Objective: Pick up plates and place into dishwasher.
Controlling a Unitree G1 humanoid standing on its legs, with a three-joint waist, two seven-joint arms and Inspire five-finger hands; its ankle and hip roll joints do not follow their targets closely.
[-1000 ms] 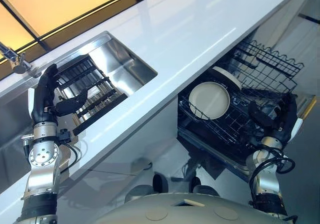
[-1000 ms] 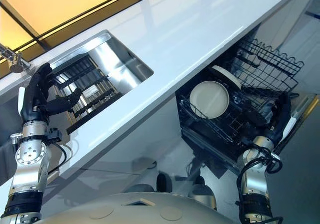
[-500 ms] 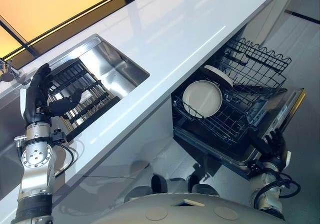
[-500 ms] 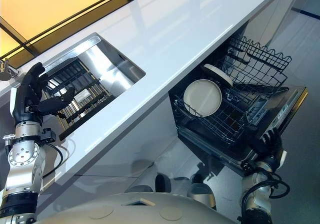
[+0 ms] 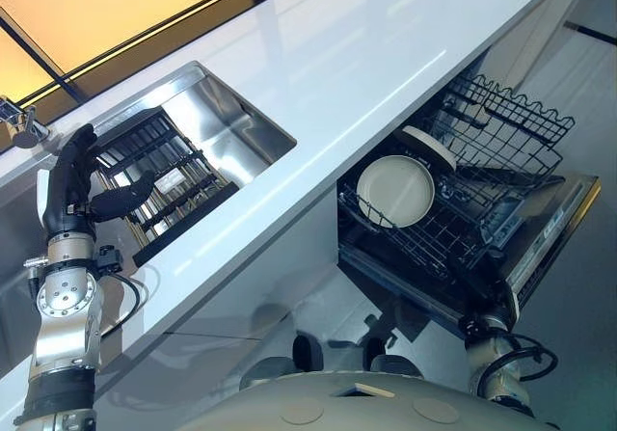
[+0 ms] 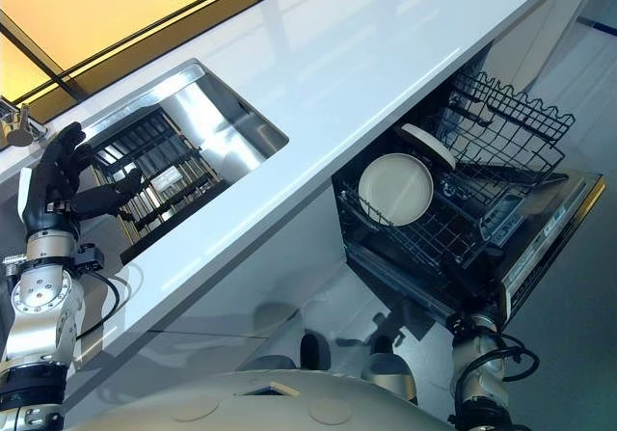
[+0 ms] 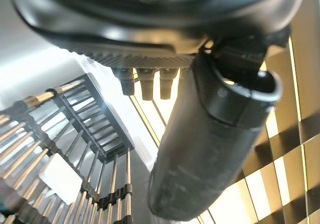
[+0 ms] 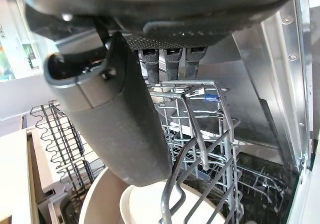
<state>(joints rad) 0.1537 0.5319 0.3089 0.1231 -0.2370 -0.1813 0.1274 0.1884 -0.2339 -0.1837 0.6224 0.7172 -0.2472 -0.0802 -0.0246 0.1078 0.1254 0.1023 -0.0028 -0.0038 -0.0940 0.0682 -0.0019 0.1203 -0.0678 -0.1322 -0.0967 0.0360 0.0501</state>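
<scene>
- The left hand (image 5: 72, 185) is seen at the 9 o'clock side of the head view, raised over the sink (image 5: 241, 127); its fingers are straight and relaxed, the thumb stands out toward 3 o'clock, and nothing is held.
- In the left wrist view the same hand (image 7: 210, 134) is shown with its fingers stretched over the dark slatted rack (image 7: 75, 149) lying in the sink.
- That rack (image 5: 169, 185) is found inside the sink, at the 9 o'clock part of the scene.
- A white countertop (image 5: 366, 55) runs across the view from 7 o'clock to 1 o'clock.
- The dishwasher (image 5: 554, 233) is open at 4 o'clock, and its lower wire basket (image 5: 448, 238) is pulled out.
- Two cream plates (image 5: 395, 190) are in the basket, one lying nearly flat and the other leaning just behind it.
- An upper wire basket (image 5: 506, 127) is seen at 2 o'clock.
- The right hand (image 8: 115, 129) is shown in the right wrist view with straight fingers and free thumb, holding nothing, just above the plates (image 8: 145, 204) and the wire prongs.
</scene>
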